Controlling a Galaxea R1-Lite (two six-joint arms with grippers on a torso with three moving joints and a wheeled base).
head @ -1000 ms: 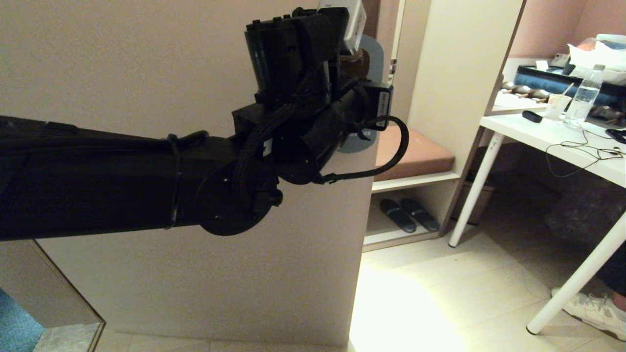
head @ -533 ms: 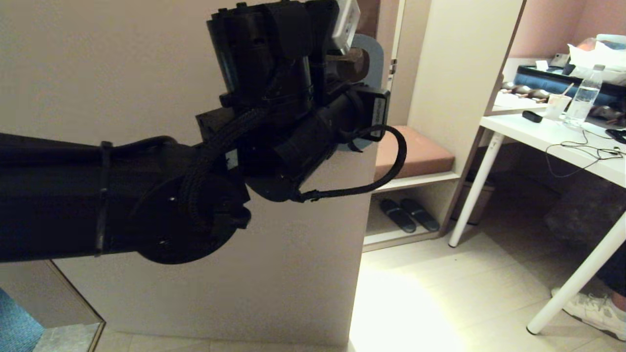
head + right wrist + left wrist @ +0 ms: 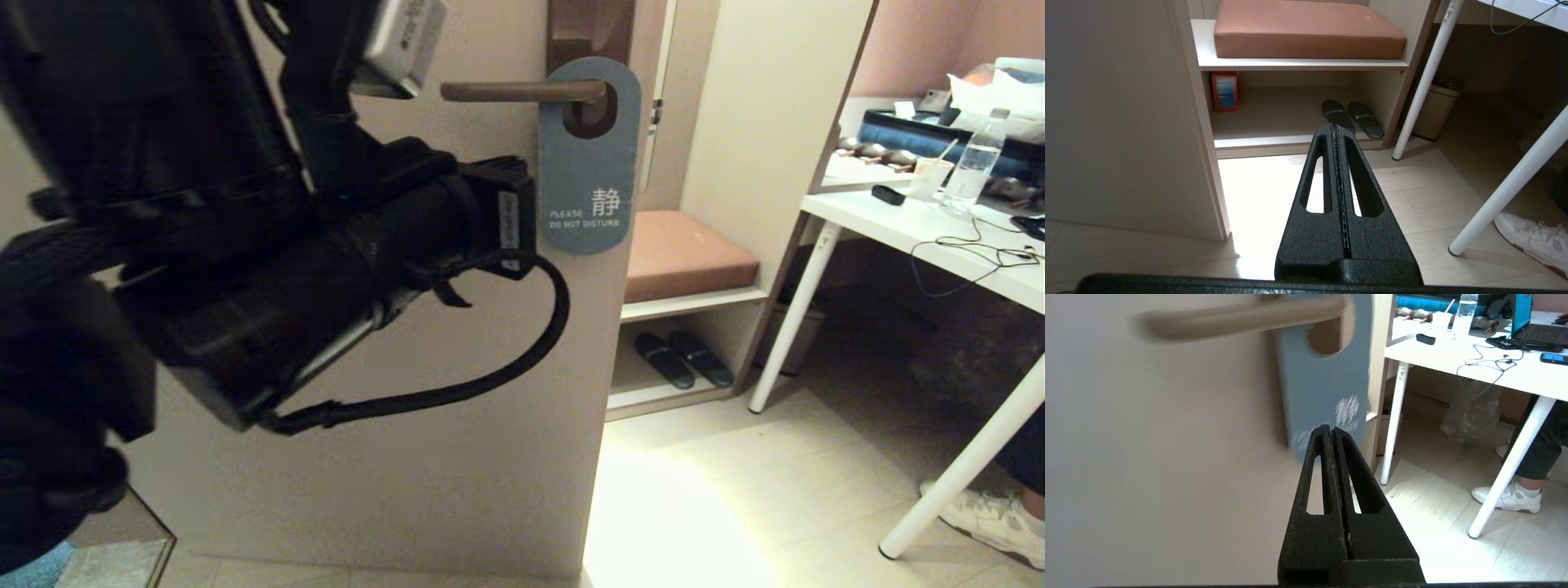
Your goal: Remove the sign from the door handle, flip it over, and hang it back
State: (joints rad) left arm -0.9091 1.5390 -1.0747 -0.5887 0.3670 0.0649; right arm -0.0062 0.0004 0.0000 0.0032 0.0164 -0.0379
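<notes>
The sign hangs by its round hole on the door handle, with its slate-blue "PLEASE DO NOT DISTURB" face outward. The handle is a bronze-brown lever on a dark backplate. My left arm is drawn back, left of and below the handle. My left gripper is shut and empty, a short way from the sign's lower edge and below the handle. My right gripper is shut and empty, held low over the floor.
The door ends just right of the sign. Beyond it a shelf unit holds a brown cushion and slippers. A white table with a bottle stands at right, and a person's shoe is under it.
My left arm has pulled back from the handle toward the camera and to the left. The sign, mostly hidden behind the arm before, now hangs in full view.
</notes>
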